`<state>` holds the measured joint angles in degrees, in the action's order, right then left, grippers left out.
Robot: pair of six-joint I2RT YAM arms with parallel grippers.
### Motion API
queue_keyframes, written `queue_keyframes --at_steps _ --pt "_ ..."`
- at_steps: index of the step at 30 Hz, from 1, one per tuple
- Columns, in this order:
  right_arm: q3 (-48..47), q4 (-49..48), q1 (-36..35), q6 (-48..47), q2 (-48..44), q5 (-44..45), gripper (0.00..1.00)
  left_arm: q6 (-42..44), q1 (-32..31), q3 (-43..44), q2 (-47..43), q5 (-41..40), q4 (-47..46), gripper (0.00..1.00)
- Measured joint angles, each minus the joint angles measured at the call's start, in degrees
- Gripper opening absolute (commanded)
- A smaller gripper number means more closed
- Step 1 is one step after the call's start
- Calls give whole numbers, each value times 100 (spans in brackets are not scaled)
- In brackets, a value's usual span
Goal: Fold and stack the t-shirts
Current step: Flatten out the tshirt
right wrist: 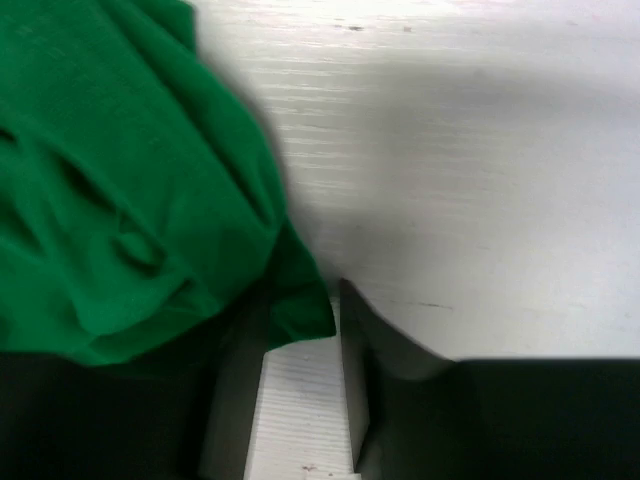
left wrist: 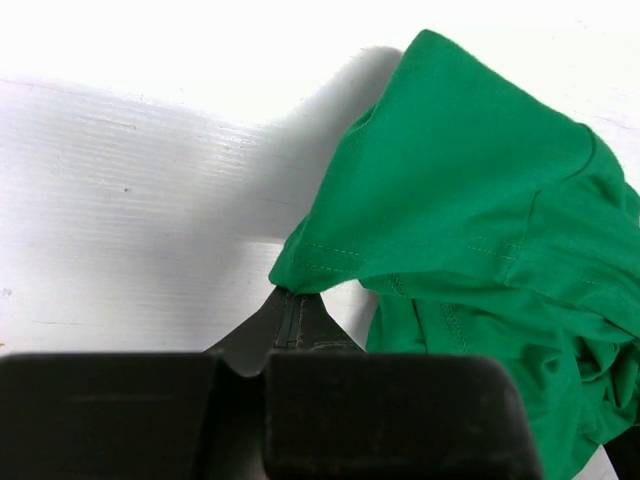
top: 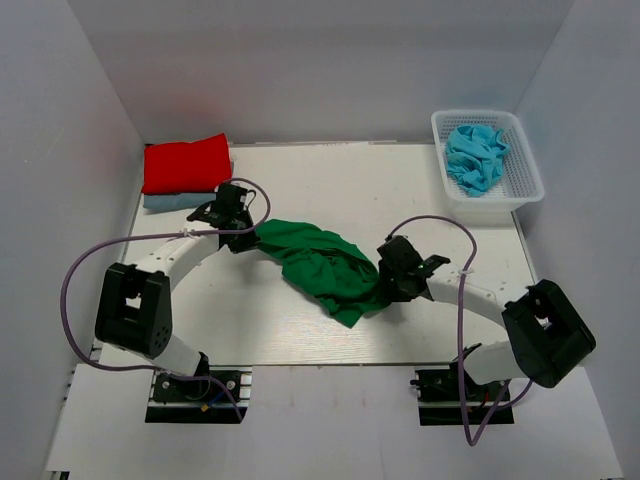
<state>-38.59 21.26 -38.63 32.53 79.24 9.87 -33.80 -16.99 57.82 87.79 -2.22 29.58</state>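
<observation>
Our left pincer [left wrist: 290, 310] is pressed shut on a hem corner of the green shirt [top: 320, 265], which lies crumpled mid-counter [top: 330, 180]. Our right pincer [right wrist: 300, 305] stands apart, a tip of that shirt at its mouth. At the far left corner a red shirt [top: 186, 163] sits folded on a pale blue shirt [top: 170, 201]: two done, we judge. The green one and the turquoise shirts [top: 476, 155] in the basket [top: 530, 160], far right corner, remain.

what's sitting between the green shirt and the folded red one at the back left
No loose thing lies on the table between the green shirt and the folded red shirt. Only the left gripper, shut on the green shirt's corner, stands along that line.
</observation>
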Motion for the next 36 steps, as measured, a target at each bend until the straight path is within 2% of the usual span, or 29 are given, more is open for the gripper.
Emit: queue_keyframes --at_steps 1,2,5,11,16,21,27,36 --pt "61 -85 0 -17 -37 -26 26 24 0 0 -33 0 -4 0" --pt "114 -175 2 -22 -70 -72 26 37 0 0 -50 0 -2 0" --pt "179 -433 7 -50 -48 -190 0 76 0 9 -107 4 -2 0" --pt "195 -535 11 -22 -61 -155 0 166 35 232 -151 -37 103 0" --pt "-179 278 111 31 -791 1091 0 343 37 951 -195 -273 350 0" --pt "-1733 627 282 -223 -1296 2531 0 651 37 2006 -444 -614 544 0" --pt "-3104 98 415 -1432 -1727 3729 0 1071 37 3506 -918 -1049 588 0" --pt "-4210 -2142 485 -4435 -1862 4876 0 1244 37 4771 -1871 -2308 763 0"
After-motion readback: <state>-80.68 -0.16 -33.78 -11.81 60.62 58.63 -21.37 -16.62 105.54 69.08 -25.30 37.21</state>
